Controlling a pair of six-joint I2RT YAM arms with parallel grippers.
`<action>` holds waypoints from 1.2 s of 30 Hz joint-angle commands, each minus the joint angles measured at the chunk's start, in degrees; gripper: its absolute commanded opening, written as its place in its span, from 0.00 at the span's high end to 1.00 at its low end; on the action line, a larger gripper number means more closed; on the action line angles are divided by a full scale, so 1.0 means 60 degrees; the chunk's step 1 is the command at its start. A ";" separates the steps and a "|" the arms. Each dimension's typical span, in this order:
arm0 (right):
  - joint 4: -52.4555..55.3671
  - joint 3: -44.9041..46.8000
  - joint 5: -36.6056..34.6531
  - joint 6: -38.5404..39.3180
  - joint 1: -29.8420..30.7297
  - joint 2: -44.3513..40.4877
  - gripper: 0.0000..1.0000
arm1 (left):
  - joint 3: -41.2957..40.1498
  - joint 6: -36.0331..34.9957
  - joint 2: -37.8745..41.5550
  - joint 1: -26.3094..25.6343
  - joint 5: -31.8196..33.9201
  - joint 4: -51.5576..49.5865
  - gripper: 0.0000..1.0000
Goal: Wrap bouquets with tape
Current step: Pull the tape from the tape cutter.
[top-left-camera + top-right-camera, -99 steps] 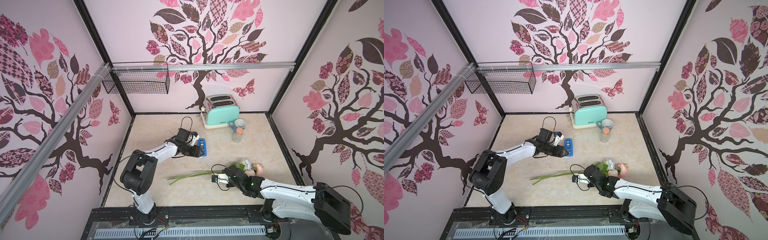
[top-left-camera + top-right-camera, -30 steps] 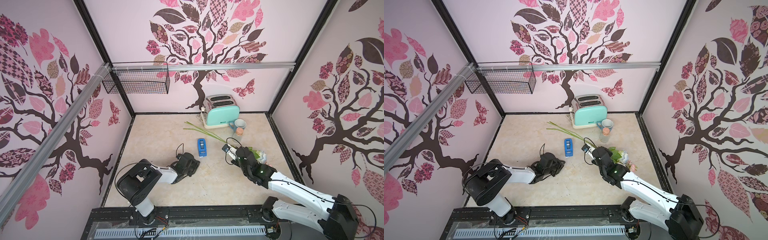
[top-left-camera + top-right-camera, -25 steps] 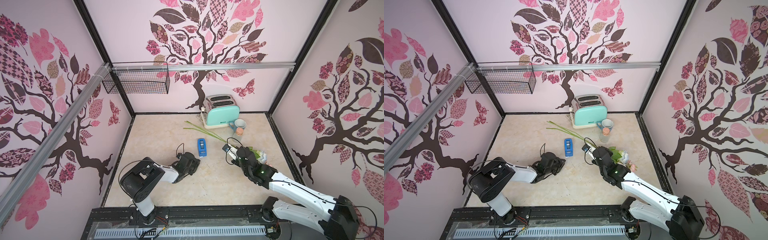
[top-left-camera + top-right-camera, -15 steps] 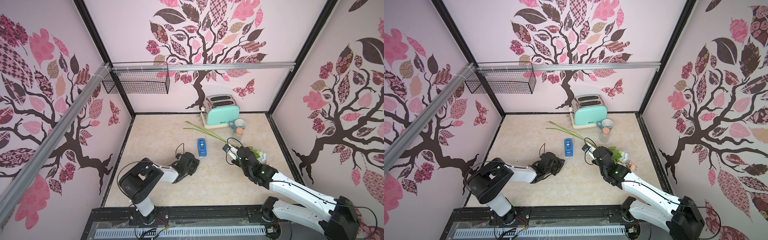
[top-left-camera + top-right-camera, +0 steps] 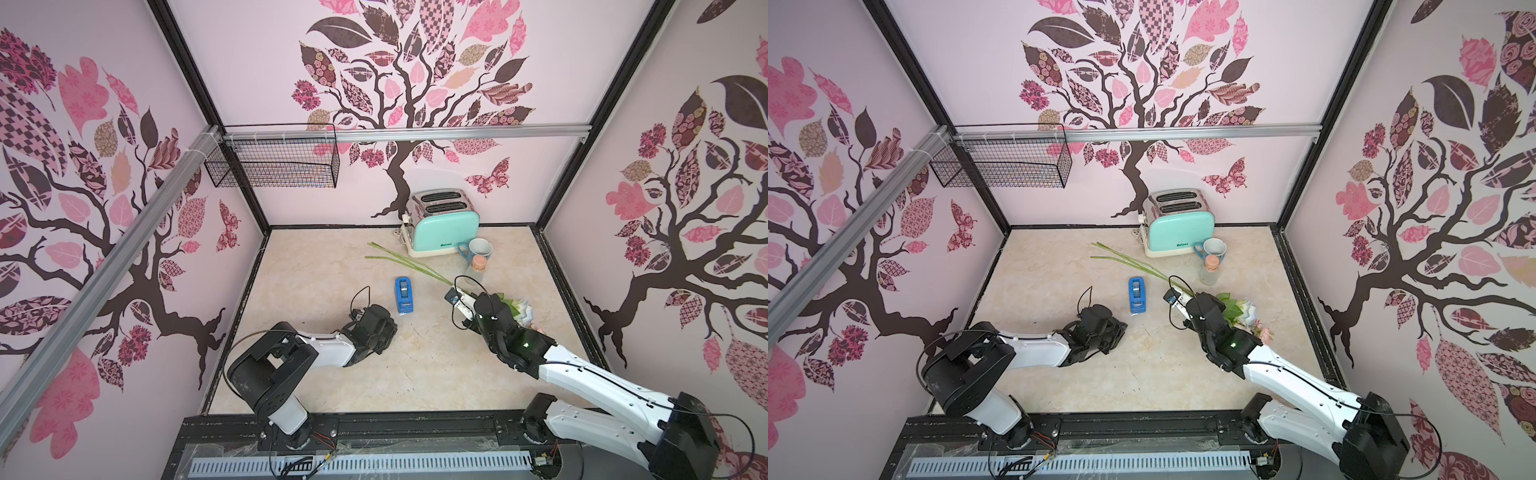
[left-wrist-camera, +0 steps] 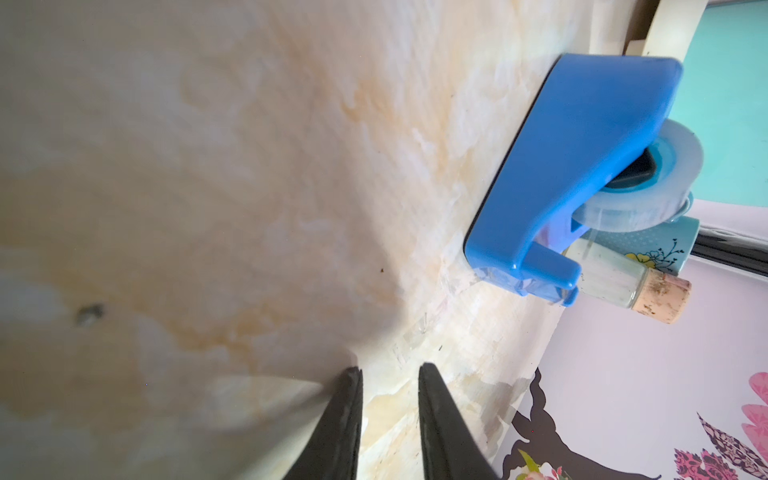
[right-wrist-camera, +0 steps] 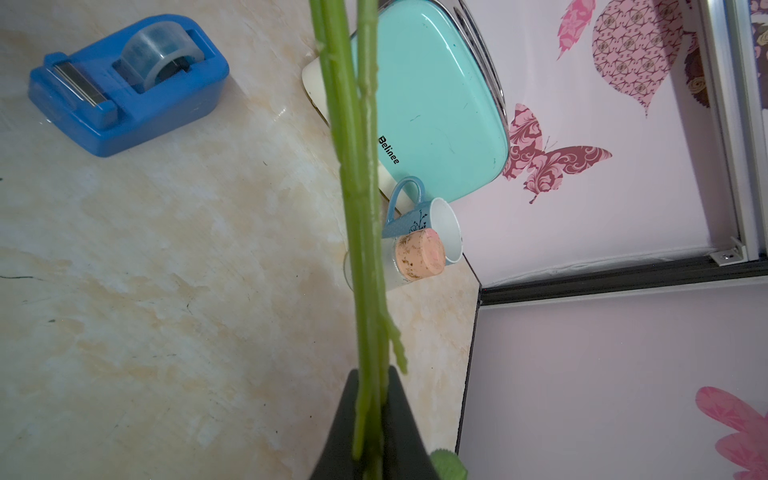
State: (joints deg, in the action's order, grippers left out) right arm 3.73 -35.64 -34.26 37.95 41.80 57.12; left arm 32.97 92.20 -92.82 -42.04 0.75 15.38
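Observation:
The bouquet's green stems [image 5: 405, 262] [image 5: 1129, 261] [image 7: 357, 174] stick out of my right gripper [image 5: 461, 291] [image 5: 1190, 296] [image 7: 371, 374], which is shut on them, and point toward the toaster. Its leaves and its white and pink blooms [image 5: 519, 309] [image 5: 1248, 311] show behind that wrist. The tape, a clear roll in a blue dispenser [image 5: 404, 294] [image 5: 1137, 295] [image 6: 573, 166] [image 7: 124, 83], stands on the table between the arms. My left gripper [image 5: 390, 328] [image 5: 1121, 328] [image 6: 390, 370] rests low by the table just in front of the dispenser, apart from it. Its jaws stand slightly open with nothing between them.
A mint toaster [image 5: 442, 222] [image 7: 432, 104] stands at the back wall. A blue mug [image 5: 480, 248] and a corked glass bottle [image 5: 478, 268] stand beside it, close to the stems. A wire basket [image 5: 274, 162] hangs on the rail at the back left.
About three seconds ago the bouquet lay at the front and my left gripper was at the dispenser. The bouquet now points backward and the left arm sits nearer the front. My left arm moved slightly in the last second.

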 commanded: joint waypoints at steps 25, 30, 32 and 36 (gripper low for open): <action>-0.0251 0.0139 -0.0017 0.0017 -0.0038 -0.0300 1.00 | 0.0781 -0.0524 -0.1003 -0.0157 0.0539 -0.0389 1.00; -0.0399 0.0163 -0.0132 0.0045 -0.0036 -0.0248 1.00 | 0.0840 -0.0912 -0.0575 -0.0156 0.0899 0.0245 1.00; -0.0426 0.0175 -0.0185 0.0060 -0.0038 -0.0263 1.00 | 0.0810 -0.1072 -0.0391 -0.0158 0.1101 0.0592 1.00; -0.0506 0.0249 -0.0317 0.0086 -0.0038 -0.0292 1.00 | 0.0864 -0.1478 -0.0077 -0.0157 0.1250 0.0828 1.00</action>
State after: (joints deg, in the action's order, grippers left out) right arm 2.63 -34.68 -34.74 38.30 41.80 56.21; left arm 37.17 86.46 -94.87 -43.00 6.09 18.24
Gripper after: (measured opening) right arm 0.090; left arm 0.050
